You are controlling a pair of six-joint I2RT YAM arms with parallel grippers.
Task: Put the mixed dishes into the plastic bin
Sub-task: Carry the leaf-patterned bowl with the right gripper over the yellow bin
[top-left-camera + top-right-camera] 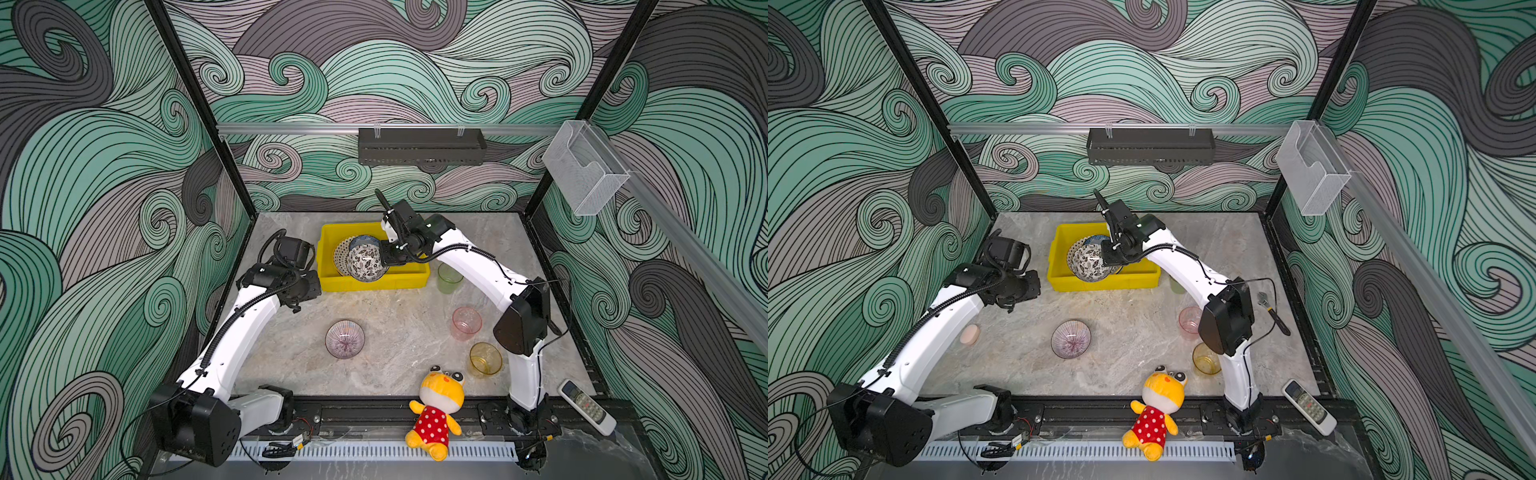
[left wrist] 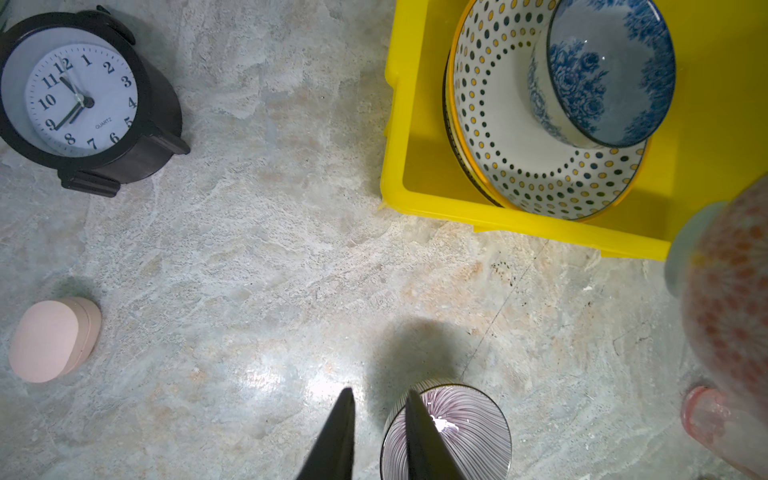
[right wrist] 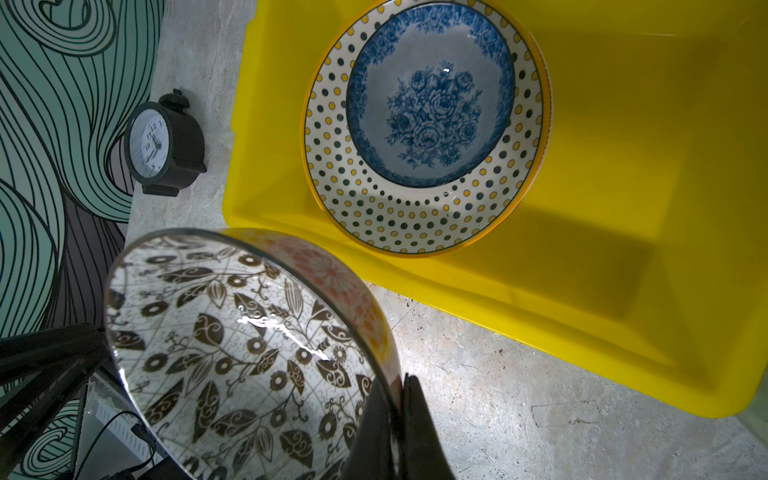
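while your left gripper [image 2: 379, 392] hovers empty over the table, fingers apart, by the lilac bowl [image 1: 345, 338], the bin [image 1: 332, 283] holds a dotted plate [image 2: 498, 166] with a blue bowl [image 2: 611, 70] on it. your right gripper [image 3: 400, 380] is clamped on the rim of the black-white bowl [image 3: 232, 353], tilted over the bin. right of it, the green cup [image 1: 449, 277], pink cup [image 1: 466, 323] and amber cup [image 1: 485, 359] stand on the table.

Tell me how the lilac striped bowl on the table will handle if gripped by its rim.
The lilac bowl shows glossy glare inside: probably stiff, slick and breakable. Gripped at one side of its round rim, it would likely hang tilted.
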